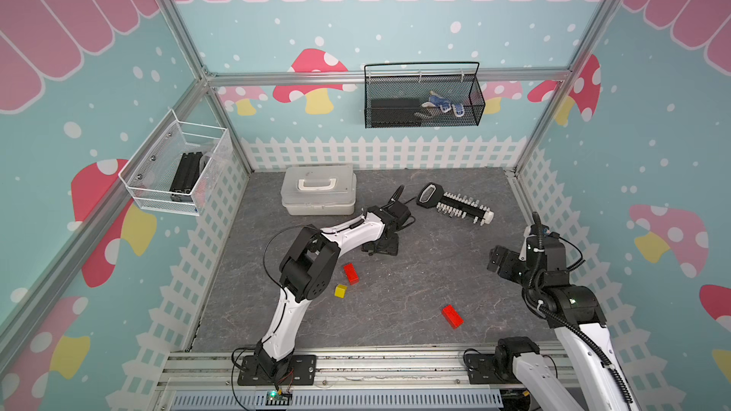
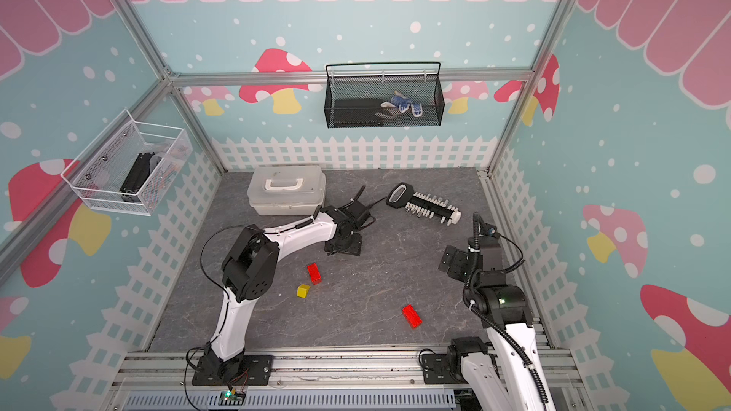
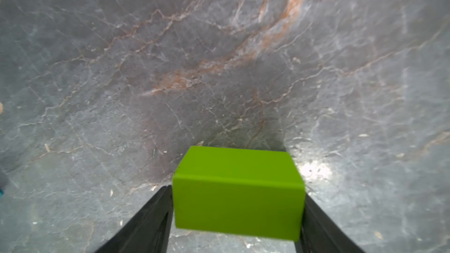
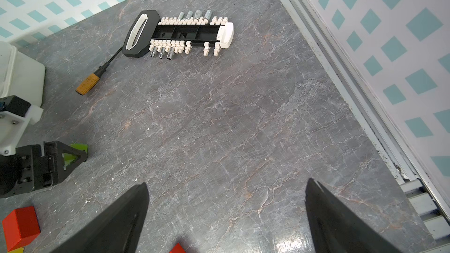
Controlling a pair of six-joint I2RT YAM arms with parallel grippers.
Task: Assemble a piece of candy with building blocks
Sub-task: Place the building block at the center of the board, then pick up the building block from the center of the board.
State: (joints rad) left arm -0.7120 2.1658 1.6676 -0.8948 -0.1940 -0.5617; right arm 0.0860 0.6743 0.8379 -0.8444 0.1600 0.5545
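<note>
The green block (image 3: 238,191) lay low in the left wrist view, flanked closely on both sides by the dark fingers (image 3: 155,215) of the left gripper (image 3: 237,188). Whether those jaws pressed on it or had let go could not be told. In the right wrist view the same green block (image 4: 79,146) showed at the left edge, down at the tabletop inside the left gripper (image 4: 73,154). In both top views the left gripper (image 1: 381,249) sat just above the middle of the table (image 1: 415,278) and hid the block. Below and left of it lay the upper red block (image 1: 351,274), with the yellow block (image 1: 340,291) just beside its lower end. The lower red block (image 1: 452,316) rested well apart, toward the lower right. The pieces were scattered, none joined to another. The right gripper (image 4: 226,182) hung at the right side of the table, its jaws spread wide over bare tabletop. Farther up stood the white lidded box (image 1: 318,191) at upper left and the bit rack (image 1: 455,203) at upper right, with an orange-handled screwdriver (image 4: 90,83) near the rack.
</note>
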